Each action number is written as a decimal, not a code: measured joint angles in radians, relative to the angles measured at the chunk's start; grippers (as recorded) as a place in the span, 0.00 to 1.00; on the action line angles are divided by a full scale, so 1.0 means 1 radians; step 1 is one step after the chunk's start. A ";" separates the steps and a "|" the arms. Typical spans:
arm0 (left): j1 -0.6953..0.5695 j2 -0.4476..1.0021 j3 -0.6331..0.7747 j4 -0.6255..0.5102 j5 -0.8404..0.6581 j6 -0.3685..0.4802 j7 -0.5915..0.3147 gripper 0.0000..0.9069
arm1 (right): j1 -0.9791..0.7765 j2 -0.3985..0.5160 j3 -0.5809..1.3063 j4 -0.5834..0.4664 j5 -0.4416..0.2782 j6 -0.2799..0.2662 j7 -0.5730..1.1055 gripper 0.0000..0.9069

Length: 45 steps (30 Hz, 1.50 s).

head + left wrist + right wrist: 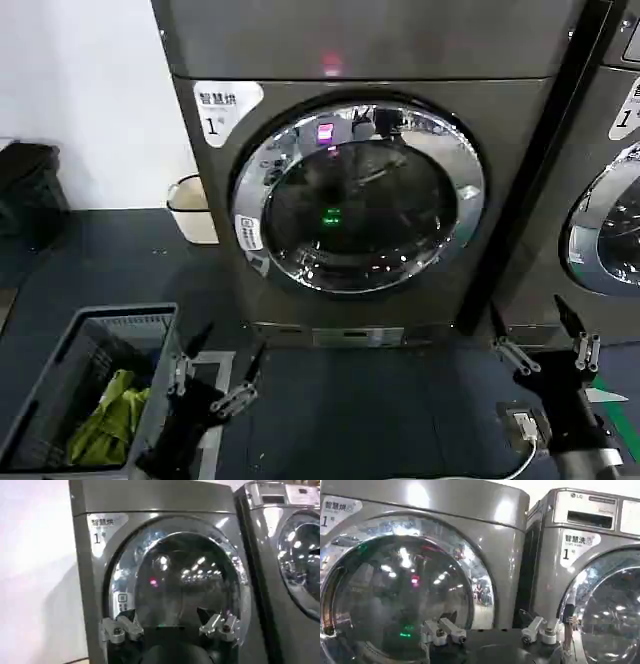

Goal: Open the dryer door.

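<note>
Left gripper (pixel 222 372) and right gripper (pixel 535 330) — both spread wide, empty, dryer door (pixel 360 197) closed

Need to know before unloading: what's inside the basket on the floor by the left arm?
The basket holds crumpled yellow-green cloth against its near side. Its walls and that cloth hide whatever lies underneath.

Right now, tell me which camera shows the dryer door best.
The head view: the whole dryer door shows, chrome ring complete, shut. The left wrist view crops its lower part behind the open left gripper. The right wrist view cuts off its left side, above the open right gripper.
</note>
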 joint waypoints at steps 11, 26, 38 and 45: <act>0.001 0.005 -0.004 -0.010 -0.033 0.021 -0.017 1.00 | 0.198 -0.241 -0.093 -0.129 0.193 -0.054 -0.111 1.00; 0.053 0.015 -0.022 -0.074 -0.048 0.047 -0.001 1.00 | 0.627 -0.490 -0.408 -0.523 0.359 -0.037 -0.191 1.00; 0.080 0.012 -0.026 -0.051 -0.076 0.009 0.010 1.00 | 0.939 -0.424 -0.683 -0.782 0.361 -0.014 -0.233 1.00; 0.085 0.007 -0.034 -0.051 -0.077 0.003 0.014 1.00 | 1.049 -0.339 -0.791 -0.891 0.318 0.001 -0.242 1.00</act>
